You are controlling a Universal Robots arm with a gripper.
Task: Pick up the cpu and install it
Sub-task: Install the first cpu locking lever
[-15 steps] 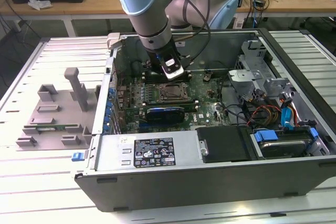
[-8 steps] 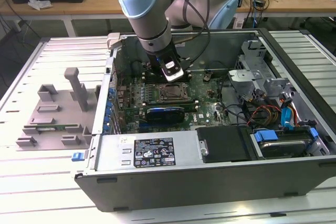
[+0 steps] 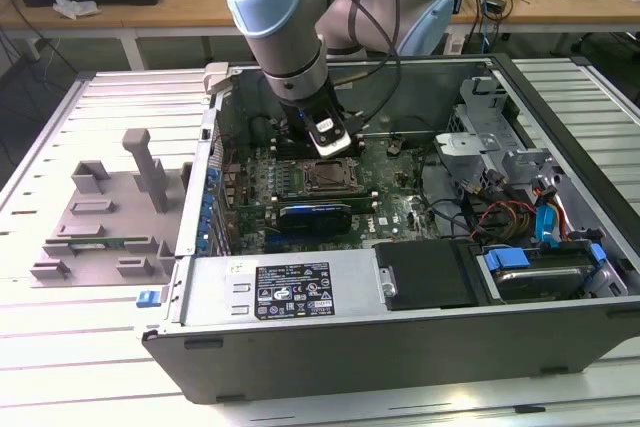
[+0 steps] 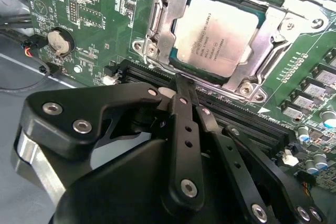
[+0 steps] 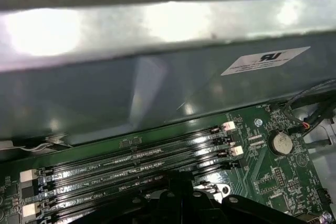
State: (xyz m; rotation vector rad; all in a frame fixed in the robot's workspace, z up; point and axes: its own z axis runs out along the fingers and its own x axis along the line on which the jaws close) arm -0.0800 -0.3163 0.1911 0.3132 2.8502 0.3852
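The cpu (image 4: 218, 35), a flat silvery square with a dark rim, lies inside the metal-framed socket (image 4: 157, 30) of the green motherboard; in the exterior view the cpu (image 3: 323, 177) sits in the middle of the open computer case. My gripper (image 4: 181, 83) hangs just over the socket's edge, beside the cpu and the black memory slots (image 5: 136, 166). Its black fingers (image 4: 184, 124) are drawn together, shut with nothing between them. In the exterior view the gripper (image 3: 322, 153) reaches down into the case, right above the socket.
The case walls (image 3: 200, 197) enclose the board. A power supply (image 3: 290, 287), drive bays (image 3: 530, 277) and loose cables (image 3: 500, 212) crowd the near and right side. A coin battery (image 4: 59, 41) sits on the board. A grey fixture (image 3: 110, 212) stands on the table to the exterior view's left.
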